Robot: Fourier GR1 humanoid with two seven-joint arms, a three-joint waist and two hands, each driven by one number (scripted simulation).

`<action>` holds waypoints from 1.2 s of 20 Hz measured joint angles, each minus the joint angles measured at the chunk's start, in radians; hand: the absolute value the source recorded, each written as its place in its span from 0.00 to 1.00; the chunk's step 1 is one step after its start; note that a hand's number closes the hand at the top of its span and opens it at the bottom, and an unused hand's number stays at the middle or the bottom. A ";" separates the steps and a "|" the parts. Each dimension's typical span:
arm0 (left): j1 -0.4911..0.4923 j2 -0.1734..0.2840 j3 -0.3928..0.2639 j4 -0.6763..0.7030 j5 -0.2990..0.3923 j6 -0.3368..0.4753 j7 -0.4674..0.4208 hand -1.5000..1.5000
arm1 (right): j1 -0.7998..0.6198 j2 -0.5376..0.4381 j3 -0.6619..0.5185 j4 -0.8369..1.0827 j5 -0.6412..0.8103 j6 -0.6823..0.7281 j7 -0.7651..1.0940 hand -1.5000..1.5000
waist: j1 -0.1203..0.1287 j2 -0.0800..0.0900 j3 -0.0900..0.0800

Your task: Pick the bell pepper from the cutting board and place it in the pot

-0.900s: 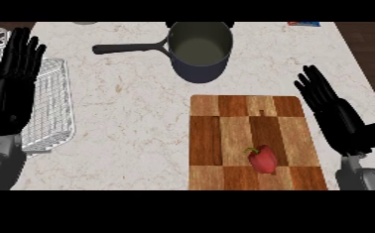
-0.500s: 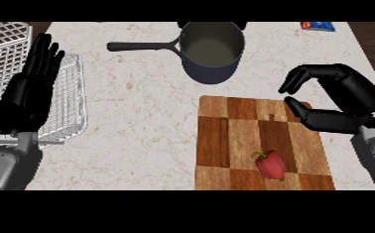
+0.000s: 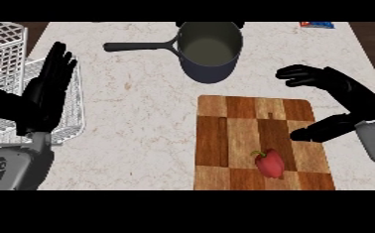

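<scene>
One pepper (image 3: 270, 163) lies below my right hand (image 3: 344, 98), on the near part of the board (image 3: 242, 128), and I hold nothing yet. That hand hangs over the board's right edge, fingers and thumb spread wide with a gap between them, I judge to come down around the pepper; the pot (image 3: 210, 48) waits beyond my fingertips. My left hand (image 3: 45, 95) rests open over the rack (image 3: 15, 63).

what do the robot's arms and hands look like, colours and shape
Both hands are glossy black with long slender fingers and a thumb. The left hand joins a grey, boxy forearm at the lower left corner. The right hand meets a lighter grey forearm, of which only a small piece shows at the right edge. No cables are visible.
</scene>
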 measured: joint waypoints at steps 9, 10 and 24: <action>0.019 0.003 0.014 -0.032 -0.011 0.010 0.043 0.50 | -0.050 -0.176 0.162 -0.118 0.192 0.041 0.058 0.00 | -0.021 -0.013 -0.003; 0.026 0.007 0.017 -0.039 -0.011 0.008 0.045 0.50 | -0.053 -0.193 0.186 -0.139 0.224 0.044 0.073 0.00 | -0.021 -0.014 -0.004; 0.050 -0.020 0.050 -0.051 -0.042 -0.013 0.045 0.50 | 0.064 -0.220 0.402 -0.438 0.596 0.137 0.326 0.00 | -0.034 -0.013 -0.003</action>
